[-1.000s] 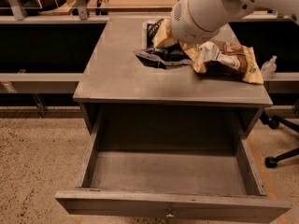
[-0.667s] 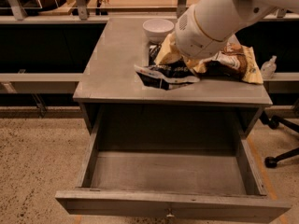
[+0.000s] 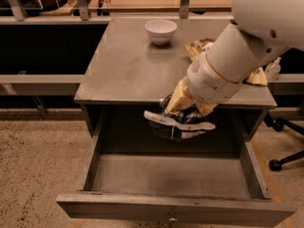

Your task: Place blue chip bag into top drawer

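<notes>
The blue chip bag [image 3: 176,124], dark navy with white lettering, hangs in my gripper [image 3: 183,109] just past the table's front edge, above the back of the open top drawer [image 3: 171,175]. The gripper is opening at the top of the bag; the white arm comes in from the upper right. The drawer is pulled fully out, its grey floor bare, its front panel [image 3: 171,213] nearest the camera with a small keyhole.
A white bowl [image 3: 160,31] stands at the back of the grey table top [image 3: 128,65]. A yellow-and-brown chip bag [image 3: 202,46] lies at the right, partly behind my arm. A small bottle [image 3: 273,69] and an office chair base [image 3: 285,160] are at the right.
My gripper has carried the blue chip bag off the table top, forward and down, to hang over the open drawer. The white bowl has come into view behind it.
</notes>
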You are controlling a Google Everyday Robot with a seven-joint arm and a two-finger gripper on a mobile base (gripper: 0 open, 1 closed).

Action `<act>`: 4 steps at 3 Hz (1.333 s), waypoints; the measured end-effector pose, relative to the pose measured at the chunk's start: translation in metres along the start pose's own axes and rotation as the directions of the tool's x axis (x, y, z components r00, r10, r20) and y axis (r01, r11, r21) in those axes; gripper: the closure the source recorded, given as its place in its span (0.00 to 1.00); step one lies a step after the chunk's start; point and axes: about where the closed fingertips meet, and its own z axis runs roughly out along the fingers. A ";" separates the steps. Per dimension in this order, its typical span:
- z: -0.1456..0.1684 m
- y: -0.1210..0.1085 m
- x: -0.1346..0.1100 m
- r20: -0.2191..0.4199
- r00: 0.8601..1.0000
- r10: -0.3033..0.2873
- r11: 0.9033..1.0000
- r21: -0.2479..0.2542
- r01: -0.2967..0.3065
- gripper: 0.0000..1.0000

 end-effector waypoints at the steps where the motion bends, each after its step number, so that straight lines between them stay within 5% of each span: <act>1: 0.034 -0.029 0.017 -0.072 0.997 0.011 0.999 0.040 -0.008 0.59; 3: 0.101 -0.077 0.013 -0.093 0.993 -0.066 0.992 0.099 0.075 0.13; 4: 0.092 -0.081 -0.018 -0.048 0.990 -0.134 0.983 0.117 0.139 0.00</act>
